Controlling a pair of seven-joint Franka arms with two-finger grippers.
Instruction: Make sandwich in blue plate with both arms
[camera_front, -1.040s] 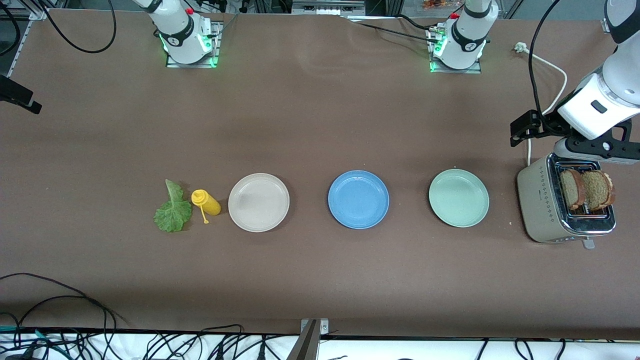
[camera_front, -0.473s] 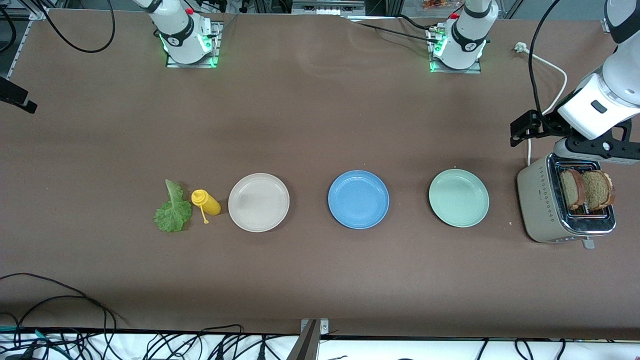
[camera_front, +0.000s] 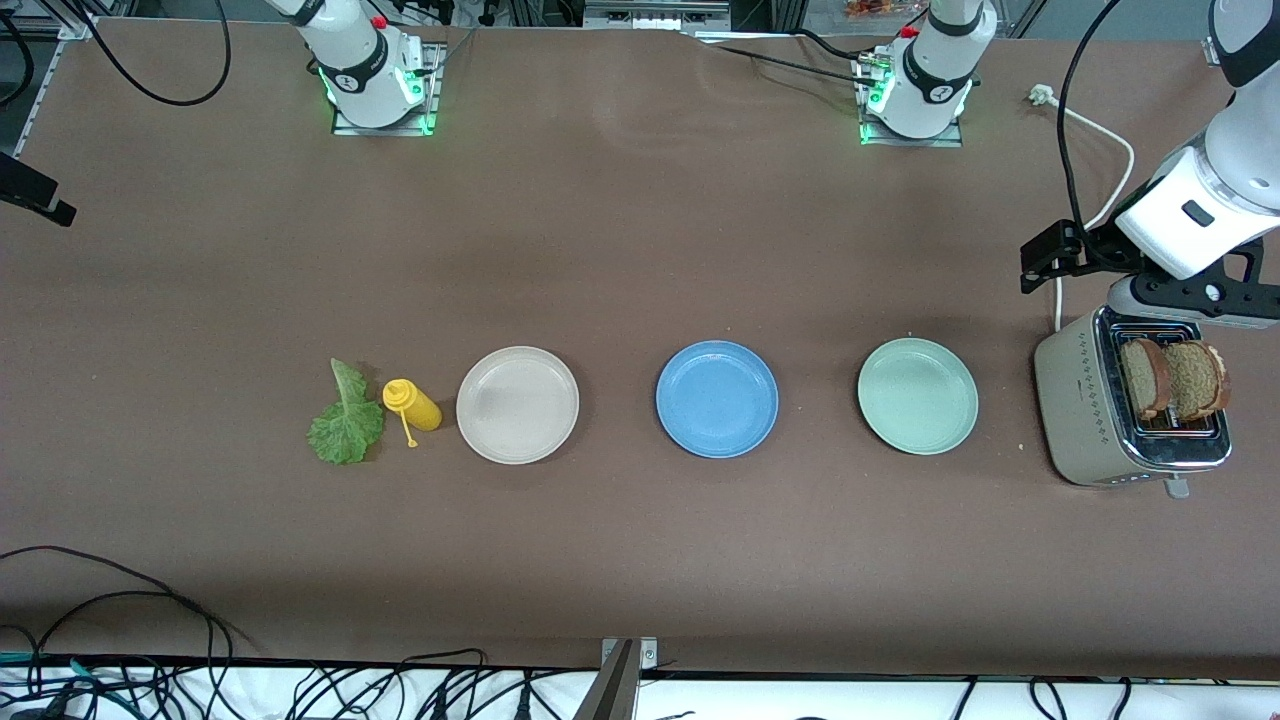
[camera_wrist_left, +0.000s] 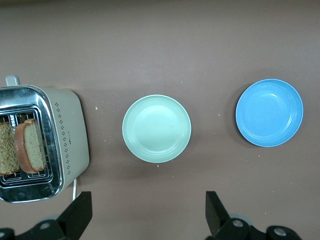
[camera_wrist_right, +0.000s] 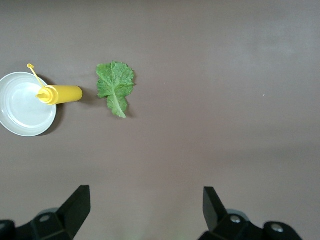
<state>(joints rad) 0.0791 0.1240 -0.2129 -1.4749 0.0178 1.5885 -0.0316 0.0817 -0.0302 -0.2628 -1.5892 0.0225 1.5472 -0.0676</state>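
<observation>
A: How is the left gripper being held?

B: It is being held spread wide and unloaded, up in the air over the bare counter at the left arm's end, near the toaster. In the left wrist view both black fingers are being seen well apart with nothing between them. In the front view the arm's white body and black gripper hardware are being shown, just above the toaster.

A: And the right gripper?

B: It is also being held released and unloaded, over bare counter at the right arm's end. In the right wrist view the lettuce leaf and the yellow squeeze bottle are being seen well apart from its fingers.

A: Where are the sandwich parts being kept?

B: Two brown bread slices are being held upright in the toaster's slots, side by side. The lettuce leaf is being left flat on the counter, with the bottle lying on its side just beside it, between leaf and beige plate.

A: And the blue plate?

B: It is being left bare in the middle of the row, between the beige plate and the pale green plate, apart from both. The green plate is being flanked by the toaster.
</observation>
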